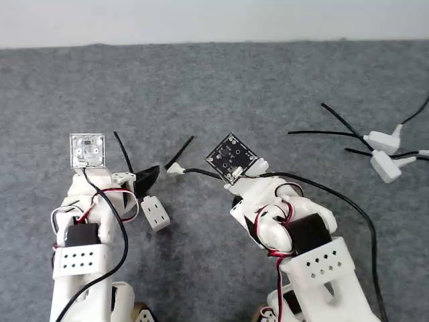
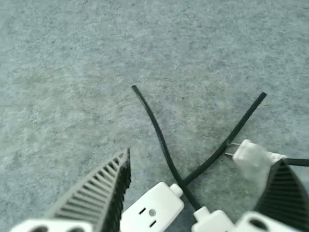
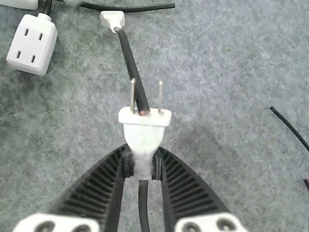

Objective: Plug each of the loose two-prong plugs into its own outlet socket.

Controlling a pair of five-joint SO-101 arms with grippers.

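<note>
My right gripper (image 3: 143,159) is shut on a white two-prong plug (image 3: 145,123), its prongs pointing away over the grey carpet. Beyond it lie a white outlet socket (image 3: 31,43) with two pairs of slots and a second small white plug (image 3: 112,19) on a black cord. In the high view that socket (image 1: 155,213) lies beside the left arm and the small plug (image 1: 175,170) lies between the arms. My left gripper (image 2: 204,157) is open and low over crossed black cords, the socket (image 2: 152,210) just under it and the loose plug (image 2: 251,154) by one finger (image 2: 285,188).
Two more white cord ends (image 1: 383,142) (image 1: 387,166) with black cords lie at the far right of the carpet. A long black cord (image 1: 348,201) trails from the right arm toward the front edge. The carpet's far strip is bare up to the wall.
</note>
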